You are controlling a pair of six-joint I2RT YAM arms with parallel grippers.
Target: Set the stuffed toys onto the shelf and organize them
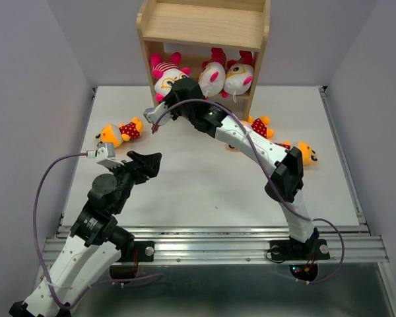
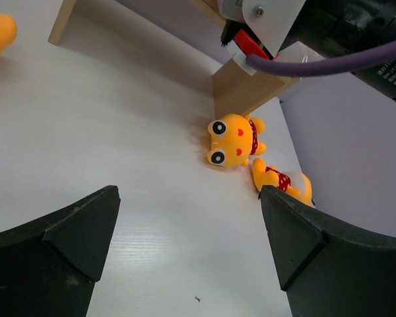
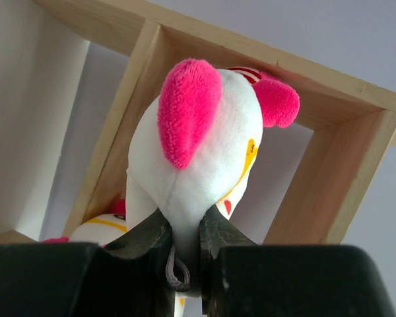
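The wooden shelf (image 1: 204, 26) stands at the table's far edge. Three white-headed, pink-eared toys sit in its lower tier: left (image 1: 164, 78), middle (image 1: 212, 78), right (image 1: 239, 78). My right gripper (image 1: 178, 89) reaches into that tier and is shut on the left white toy (image 3: 198, 139), pinching its head between the fingers (image 3: 218, 234) inside the shelf (image 3: 336, 172). Three yellow toys lie on the table: one at the left (image 1: 119, 132), two at the right (image 1: 261, 125) (image 1: 305, 153). My left gripper (image 1: 148, 162) is open and empty above the table; its wrist view shows three yellow toys (image 2: 234, 140) (image 2: 284, 183).
The shelf's top board is bare. In the left wrist view the shelf's side panel (image 2: 251, 89) stands just behind the nearer yellow toy, with the right arm's cable (image 2: 317, 63) above it. The white table (image 1: 204, 191) ends in a metal rail at the near edge.
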